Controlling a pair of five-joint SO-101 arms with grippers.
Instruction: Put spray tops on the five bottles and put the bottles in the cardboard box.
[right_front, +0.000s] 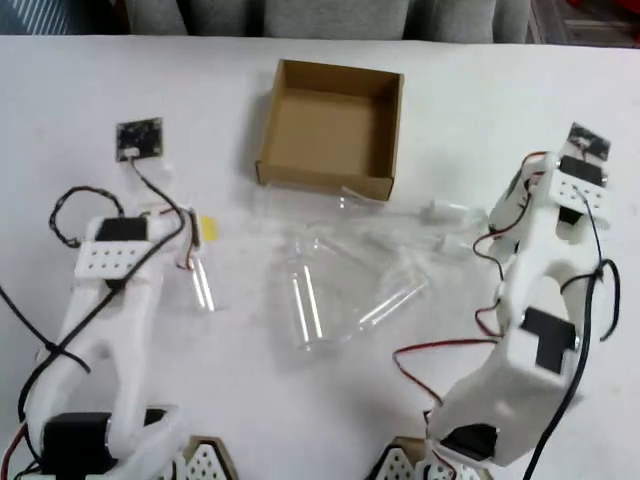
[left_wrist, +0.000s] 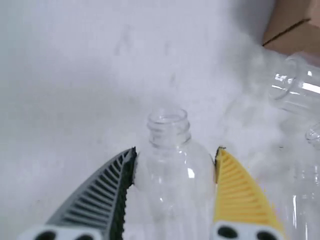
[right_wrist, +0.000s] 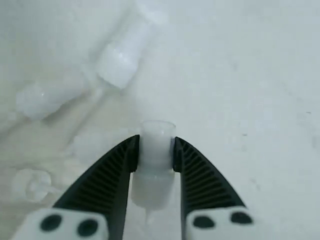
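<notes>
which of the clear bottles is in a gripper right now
The capless bottle between the left gripper's grey and yellow fingers; the other bottles lie loose by the cardboard box.

Brown cardboard box (right_front: 330, 125); white surface (right_front: 500, 80); clear bottle (left_wrist: 170, 175); white spray top (right_wrist: 156, 131); left pincer (left_wrist: 176, 150) grey/yellow, ribbed; right pincer (right_wrist: 155, 139) black, ribbed.

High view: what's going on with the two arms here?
The left gripper is shut on a clear bottle whose neck is open, with no top on it. The right gripper is shut on a white spray top. The box at the far side of the table is empty. More bottles and loose tops lie between the arms.
</notes>
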